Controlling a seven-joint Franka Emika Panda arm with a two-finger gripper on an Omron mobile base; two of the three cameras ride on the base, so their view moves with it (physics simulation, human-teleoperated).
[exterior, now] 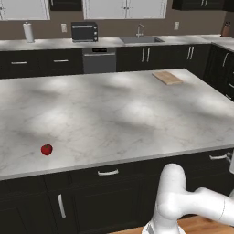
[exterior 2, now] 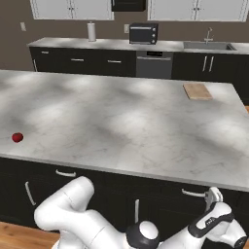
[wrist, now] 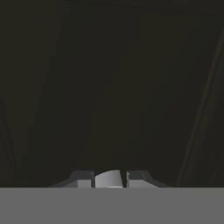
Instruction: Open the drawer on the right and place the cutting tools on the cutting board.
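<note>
Marble-patterned grey stone formed the island countertop [exterior: 114,114], the largest surface in both base views, with black cabinet fronts beneath it and a second run of dark cabinets along the far wall. No brand, label or legible writing could be made out on any appliance or surface. On that far counter stood a dark toaster oven [exterior: 84,32], a white paper-towel roll [exterior: 29,32] and a steel sink [exterior: 140,39]. The white arm reached low in front of the island toward its right end. The drawer [exterior 2: 204,197], a flat dark front panel just under the countertop edge, appeared shut, with its small silver bar handle [exterior 2: 194,193] running horizontally. The gripper [exterior 2: 214,195] sat at the right end of that handle, and in the hand view its two fingertips [wrist: 85,179] were closed on a pale metallic bar, the dark panel lying close behind. The cutting board [exterior: 167,77], light-brown wood with plank-like stripes, lay flat near the far right corner of the island, well apart from the drawer. A small red tomato [exterior: 46,149] rested near the front left edge of the countertop.
</note>
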